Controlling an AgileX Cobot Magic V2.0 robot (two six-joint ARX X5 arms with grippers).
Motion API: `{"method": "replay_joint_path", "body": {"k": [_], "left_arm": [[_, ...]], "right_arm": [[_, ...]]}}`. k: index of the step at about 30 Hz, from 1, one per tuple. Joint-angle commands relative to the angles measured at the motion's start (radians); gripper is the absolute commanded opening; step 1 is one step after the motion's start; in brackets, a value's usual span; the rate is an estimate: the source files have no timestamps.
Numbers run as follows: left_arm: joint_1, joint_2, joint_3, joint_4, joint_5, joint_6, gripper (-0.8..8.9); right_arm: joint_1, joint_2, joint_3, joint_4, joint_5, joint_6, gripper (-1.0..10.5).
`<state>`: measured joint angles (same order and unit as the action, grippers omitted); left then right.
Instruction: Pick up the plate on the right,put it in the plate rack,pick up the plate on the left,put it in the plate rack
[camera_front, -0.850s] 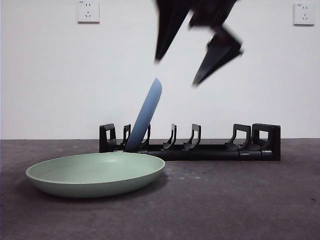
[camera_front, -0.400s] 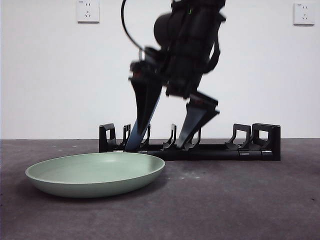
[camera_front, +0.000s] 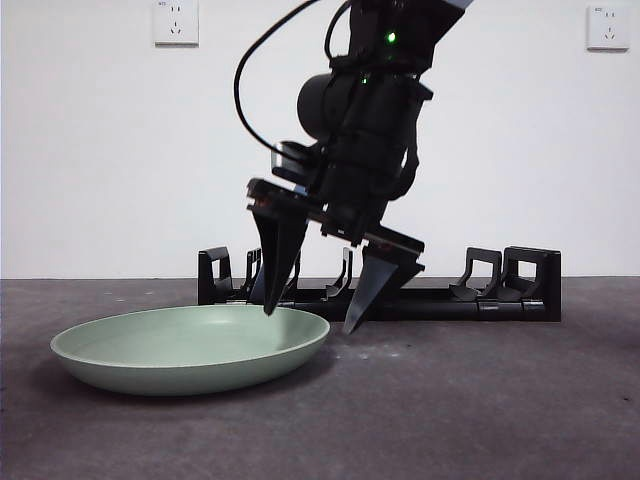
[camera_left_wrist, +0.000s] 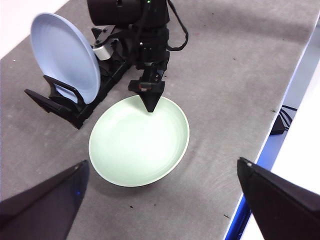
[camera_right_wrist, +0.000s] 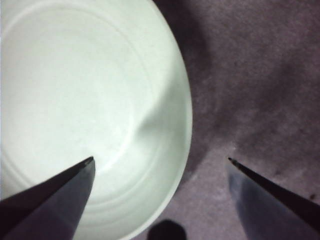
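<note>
Two plates are in view: a pale blue round plate (camera_left_wrist: 65, 55) stands on edge in the long low black plate rack (camera_front: 500, 285) near one end, leaning between the upright prongs, and a shallow pale green round plate (camera_front: 190, 345) lies flat on the grey bench (camera_front: 480, 400) just in front of the rack. The right hand (camera_front: 308, 318) hangs low over the green plate's rim on the rack side, its two black jaws spread wide. One jaw tip sits over the inside of the plate and the other outside the rim above the bench, so the rim lies between them; whether either tip touches the plate cannot be told. The left hand (camera_left_wrist: 160, 200) is high above the bench, well apart from both plates, its jaws spread wide and holding nothing.
</note>
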<state>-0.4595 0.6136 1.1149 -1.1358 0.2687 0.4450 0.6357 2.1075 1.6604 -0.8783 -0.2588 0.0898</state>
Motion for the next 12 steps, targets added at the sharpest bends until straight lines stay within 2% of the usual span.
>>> {"method": "replay_joint_path", "body": {"k": [1, 3, 5, 12], "left_arm": [[-0.015, 0.007, 0.002, 0.007, -0.002, 0.012, 5.03], [-0.026, 0.014, 0.002, 0.007, -0.006, 0.012, 5.03], [-0.035, 0.023, 0.002, 0.008, -0.008, 0.012, 5.03], [-0.073, 0.047, 0.002, 0.007, -0.008, 0.012, 5.03]], "right_arm": [[0.009, 0.024, -0.005, 0.01, -0.002, 0.016, 3.8], [0.013, 0.024, -0.005, 0.017, -0.002, 0.016, 2.7], [0.013, 0.024, -0.005, 0.019, -0.002, 0.017, 2.0], [0.013, 0.042, -0.005, 0.019, 0.0, 0.042, 1.8]]}}
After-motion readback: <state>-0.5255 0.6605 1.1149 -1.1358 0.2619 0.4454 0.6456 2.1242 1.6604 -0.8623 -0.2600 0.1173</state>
